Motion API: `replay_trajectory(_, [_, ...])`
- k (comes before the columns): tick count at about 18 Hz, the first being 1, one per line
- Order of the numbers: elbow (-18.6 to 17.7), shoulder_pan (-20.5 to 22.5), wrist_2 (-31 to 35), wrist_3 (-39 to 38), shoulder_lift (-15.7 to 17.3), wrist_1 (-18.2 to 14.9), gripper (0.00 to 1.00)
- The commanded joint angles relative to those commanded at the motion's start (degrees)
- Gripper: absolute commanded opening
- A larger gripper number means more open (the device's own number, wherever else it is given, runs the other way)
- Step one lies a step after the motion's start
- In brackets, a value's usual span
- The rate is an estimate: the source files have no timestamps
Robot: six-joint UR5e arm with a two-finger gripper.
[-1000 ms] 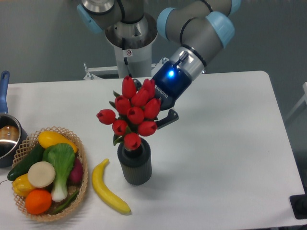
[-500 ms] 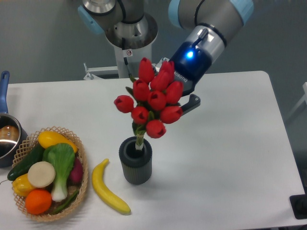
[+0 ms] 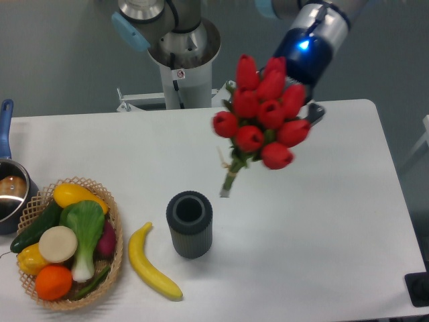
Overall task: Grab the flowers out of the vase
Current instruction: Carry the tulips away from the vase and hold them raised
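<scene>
The flowers (image 3: 264, 114), a bunch of red tulip buds with green stems tied at the bottom, hang in the air above the table, up and to the right of the vase. Their stem end (image 3: 228, 184) is clear of the vase. My gripper (image 3: 303, 100) is shut on the flowers from behind, mostly hidden by the buds; one dark finger (image 3: 314, 113) shows at the right. The vase (image 3: 190, 224), a short dark grey ribbed cylinder, stands upright on the white table with its round mouth empty.
A yellow banana (image 3: 151, 261) lies just left of the vase. A wicker basket (image 3: 114, 225) of vegetables and fruit sits at the front left. A blue-handled pot (image 3: 8, 181) is at the left edge. The robot base (image 3: 182, 54) stands behind the table.
The gripper has lifted the flowers up and to the right. The stems have come fully out of the vase, which stays in place.
</scene>
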Motion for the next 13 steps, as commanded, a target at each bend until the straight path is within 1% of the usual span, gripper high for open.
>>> replay_trajectory(2, [0.44,1.32,0.44,2.97,-0.97,-0.17,0.45])
replay_trajectory(4, [0.09,3.26,2.62,5.70,-1.85,-0.26,0.45])
replay_trajectory(6, [-0.08,3.96,4.30,7.37,-2.64,-0.26,0.45])
replay_trajectory(9, [-1.66,4.14,5.36,8.44,-3.17,-0.09,0.45])
replay_trajectory(11, [-1.15,3.97,5.27,7.83,-3.17,-0.26,0.45])
replay_trajectory(13, [-1.84,3.97,5.28,8.08,-3.17,-0.18,0.45])
